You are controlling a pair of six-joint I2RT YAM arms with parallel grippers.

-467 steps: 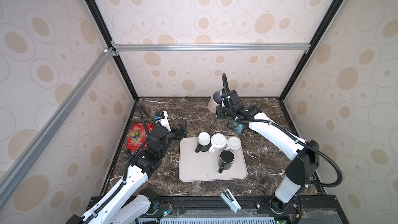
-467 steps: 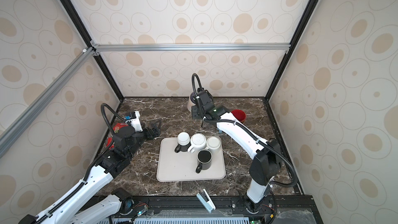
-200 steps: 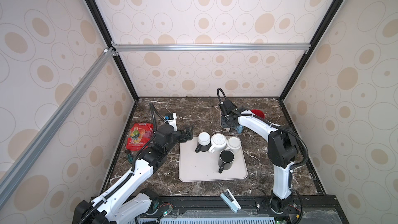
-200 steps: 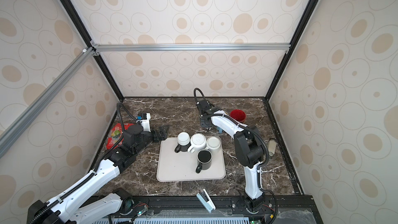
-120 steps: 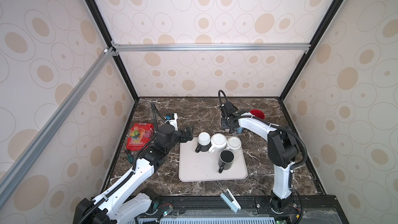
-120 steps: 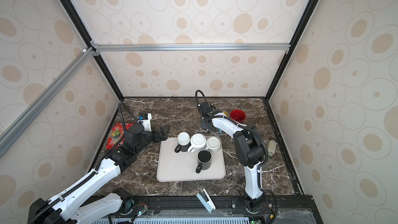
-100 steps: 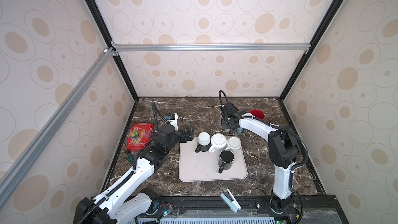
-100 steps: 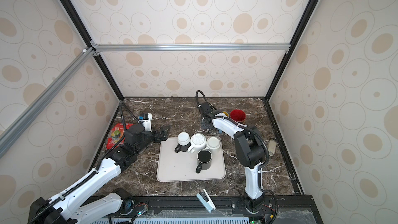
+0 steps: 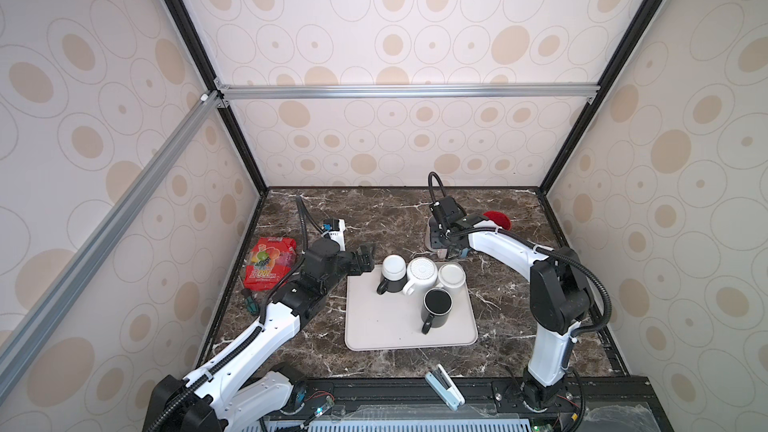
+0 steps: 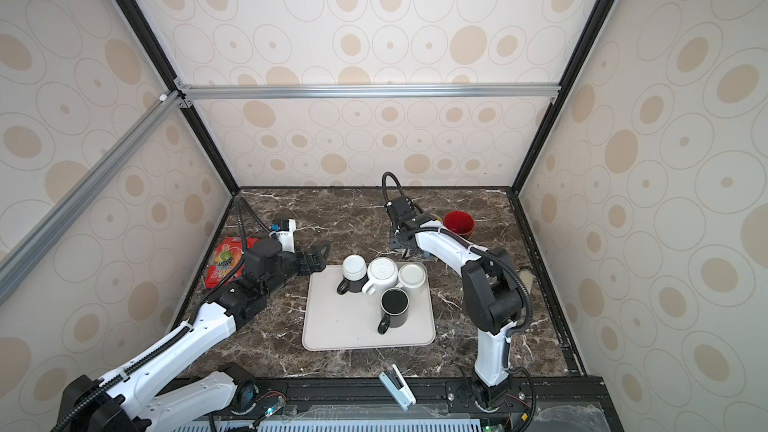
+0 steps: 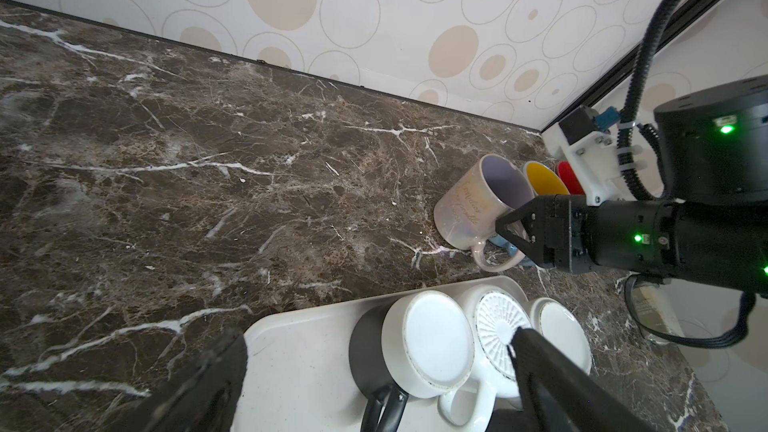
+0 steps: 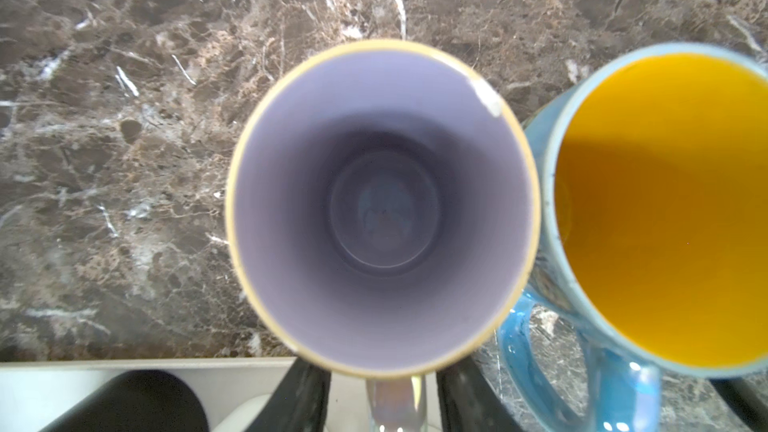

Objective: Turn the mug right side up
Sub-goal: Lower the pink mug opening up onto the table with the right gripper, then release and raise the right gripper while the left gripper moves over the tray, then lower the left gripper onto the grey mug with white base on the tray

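A pearly mug (image 12: 382, 201) with a lilac inside stands upright on the marble, mouth up, just behind the tray (image 9: 386, 326). My right gripper (image 12: 395, 401) hovers over it, jaws apart on either side of the handle (image 12: 397, 403) with a gap on each side. In a top view the right gripper (image 9: 446, 245) hides most of the mug. My left gripper (image 9: 365, 259) is open high above the tray's back left corner, near an upside-down black mug with a white base (image 11: 428, 342). Next to that stand an upside-down ribbed white mug (image 9: 420, 272) and an upside-down plain white one (image 9: 452, 278).
A blue mug with a yellow inside (image 12: 665, 201) touches the pearly mug's side, with a red cup (image 9: 496, 218) behind it. An upright black mug (image 9: 436, 305) is on the tray. A red snack packet (image 9: 270, 261) lies at the left, a stapler (image 9: 444, 386) at the front edge.
The right arm brought the pearly mug down onto the marble beside the blue mug, and its jaws have parted off the handle. The left gripper came a little lower, still high above the tray's corner.
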